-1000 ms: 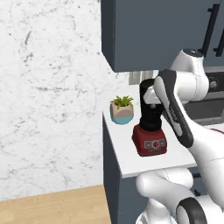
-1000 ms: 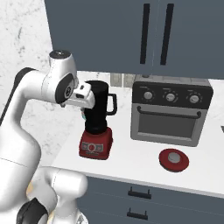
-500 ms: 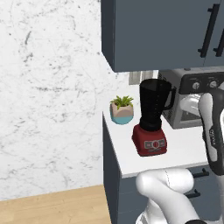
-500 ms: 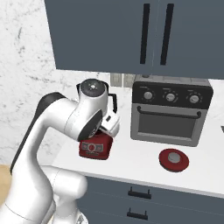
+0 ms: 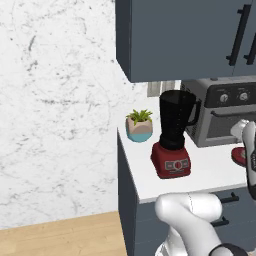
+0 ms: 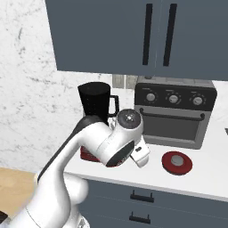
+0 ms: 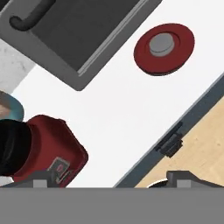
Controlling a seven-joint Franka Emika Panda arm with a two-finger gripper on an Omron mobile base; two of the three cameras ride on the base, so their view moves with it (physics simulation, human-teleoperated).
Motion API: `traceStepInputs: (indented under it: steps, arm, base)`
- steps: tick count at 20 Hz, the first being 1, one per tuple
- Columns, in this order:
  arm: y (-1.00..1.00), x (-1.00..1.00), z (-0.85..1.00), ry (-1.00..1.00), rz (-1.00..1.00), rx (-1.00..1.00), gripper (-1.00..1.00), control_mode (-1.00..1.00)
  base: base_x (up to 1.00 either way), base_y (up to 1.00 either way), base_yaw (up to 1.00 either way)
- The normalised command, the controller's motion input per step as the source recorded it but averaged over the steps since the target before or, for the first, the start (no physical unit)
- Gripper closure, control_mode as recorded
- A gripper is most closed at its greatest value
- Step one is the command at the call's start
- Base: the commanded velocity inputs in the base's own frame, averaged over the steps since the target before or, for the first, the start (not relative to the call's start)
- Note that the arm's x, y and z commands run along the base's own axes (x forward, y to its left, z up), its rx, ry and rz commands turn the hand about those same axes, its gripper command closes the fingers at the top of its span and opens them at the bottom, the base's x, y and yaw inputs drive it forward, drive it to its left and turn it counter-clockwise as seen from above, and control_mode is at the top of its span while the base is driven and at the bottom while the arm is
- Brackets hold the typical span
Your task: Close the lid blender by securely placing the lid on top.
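The blender stands on the white counter, a dark jar with no lid on a boxy red base. In the right base view my arm covers most of the base but the jar shows. The lid, a red disc with a grey centre cap, lies flat on the counter in front of the toaster oven, to the right of the blender. In the hand view the lid sits at the upper right. My gripper hangs open above the counter's front edge, between blender and lid, nothing between its fingertips.
A grey toaster oven with knobs stands behind the lid. A small potted plant sits at the counter's back left. Dark cabinets hang overhead. The counter's front edge with a drawer handle runs below the gripper, with wood floor beyond it.
My arm has swung away from the blender jar, rightward and down over the counter's front, toward the lid's side. The blender and lid have not moved.
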Motion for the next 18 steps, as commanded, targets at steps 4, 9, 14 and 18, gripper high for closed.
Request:
traceStepInputs:
  steps: [4, 9, 14, 18]
  arm:
    - [-1.00, 0.11, -0.60, 0.11, -0.29, 0.06, -1.00, -1.00]
    - [-0.97, 0.13, -0.48, 0.08, -0.19, 0.02, -1.00, -1.00]
    - [-0.57, 0.04, -0.31, 0.07, -0.07, 0.04, -1.00, -1.00]
    - [-0.42, 0.01, -0.30, 0.05, 0.00, 0.01, -1.00, -1.00]
  base:
    - [0.00, 0.00, 0.00]
    - [0.00, 0.00, 0.00]
    - [0.00, 0.00, 0.00]
    - [0.00, 0.00, 0.00]
